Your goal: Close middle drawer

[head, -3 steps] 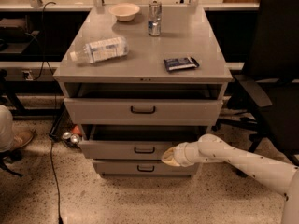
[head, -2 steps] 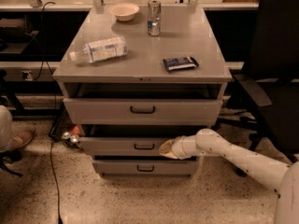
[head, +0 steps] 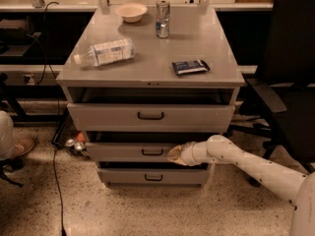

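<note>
Grey metal cabinet with three drawers, seen in the single camera view from the front and above. The middle drawer [head: 123,151] sits between the taller-fronted top drawer [head: 108,117] and the lowest drawer [head: 123,176]. It is not yet flush: a dark strip of its open box shows above the front panel.

The gripper [head: 176,155], at the end of the white arm [head: 246,163] that reaches in from the lower right, rests against this panel just to the right of the small dark bar handle [head: 152,152]. Whether it is released or clenched cannot be told.

Compared with a second ago, the gripper has shifted slightly up and to the left, onto the panel face, and the dark strip above the drawer appears narrower. This suggests the push is already under way and the drawer is part-way home, with a short travel probably left to finish.

The top drawer also stands ajar, but it is not the target.

On the bench [head: 147,58] above lie a plastic bottle [head: 106,51] on its side, a bowl [head: 131,12], a can [head: 162,19] and a dark packet [head: 190,66], all well apart from the arm. A black chair [head: 295,58] stands to the right.
</note>
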### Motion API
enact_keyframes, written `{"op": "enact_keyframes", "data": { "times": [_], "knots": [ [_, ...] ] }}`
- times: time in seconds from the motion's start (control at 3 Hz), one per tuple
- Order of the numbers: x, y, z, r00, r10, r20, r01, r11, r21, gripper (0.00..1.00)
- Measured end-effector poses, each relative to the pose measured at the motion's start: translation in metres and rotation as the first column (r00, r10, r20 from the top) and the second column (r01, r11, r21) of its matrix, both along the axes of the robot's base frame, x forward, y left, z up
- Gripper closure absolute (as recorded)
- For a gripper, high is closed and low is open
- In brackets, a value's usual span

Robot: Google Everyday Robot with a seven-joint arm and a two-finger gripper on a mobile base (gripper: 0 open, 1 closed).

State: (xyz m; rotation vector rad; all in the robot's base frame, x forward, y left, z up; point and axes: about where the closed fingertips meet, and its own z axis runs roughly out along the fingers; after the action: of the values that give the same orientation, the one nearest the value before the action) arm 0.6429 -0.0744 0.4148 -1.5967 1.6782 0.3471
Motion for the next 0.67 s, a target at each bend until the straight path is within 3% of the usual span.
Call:
{"op": "enact_keyframes", "data": {
  "times": [0.33,0.67],
  "knots": [
    [-0.004,-0.031,0.01,0.998,-0.057,0.027,0.058,0.998,-0.038,1.0],
    [-0.04,-0.069,0.009,0.9905,-0.134,-0.032,0.132,0.99,-0.057,1.0]
  ]
}}
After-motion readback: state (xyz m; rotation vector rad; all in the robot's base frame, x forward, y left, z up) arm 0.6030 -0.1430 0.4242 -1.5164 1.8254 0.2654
